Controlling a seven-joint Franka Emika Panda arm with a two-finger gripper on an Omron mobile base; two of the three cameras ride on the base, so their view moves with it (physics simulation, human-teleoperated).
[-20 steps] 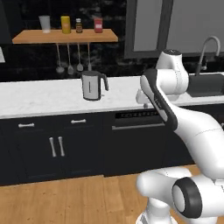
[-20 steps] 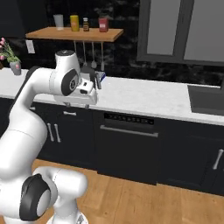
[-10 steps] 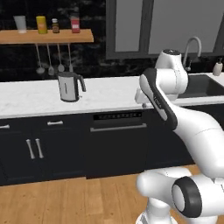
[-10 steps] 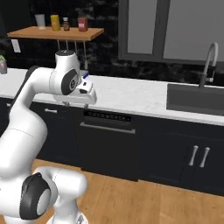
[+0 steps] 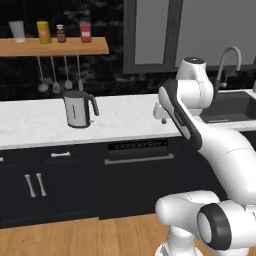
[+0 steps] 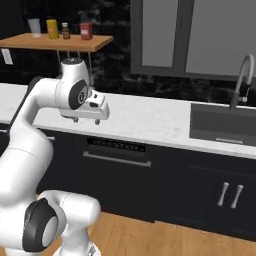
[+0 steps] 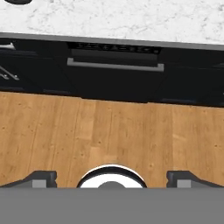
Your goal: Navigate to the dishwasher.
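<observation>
As base faces it, dishwasher (image 5: 139,182) centred (silver handle (image 7: 115,66)), fingers (image 7: 43,177) apart

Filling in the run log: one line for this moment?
phase: driving to dishwasher | dishwasher: ahead, door shut | gripper: empty, jaws apart, above floor | kettle: on counter

You see dishwasher (image 5: 138,180): flat black front, silver bar handle (image 5: 139,160), dark control strip with tiny light markings. Countertop (image 5: 120,120): white marble, faint grey veining. Kettle (image 5: 78,109): brushed steel, black handle. Floor (image 7: 109,135): warm honey wood planks. Shelf (image 5: 52,46): light wood; on it yellow jar (image 5: 43,32), red container (image 5: 85,31). Cabinet doors (image 5: 35,187): black, silver handles. Sink (image 6: 223,125): dark grey.
</observation>
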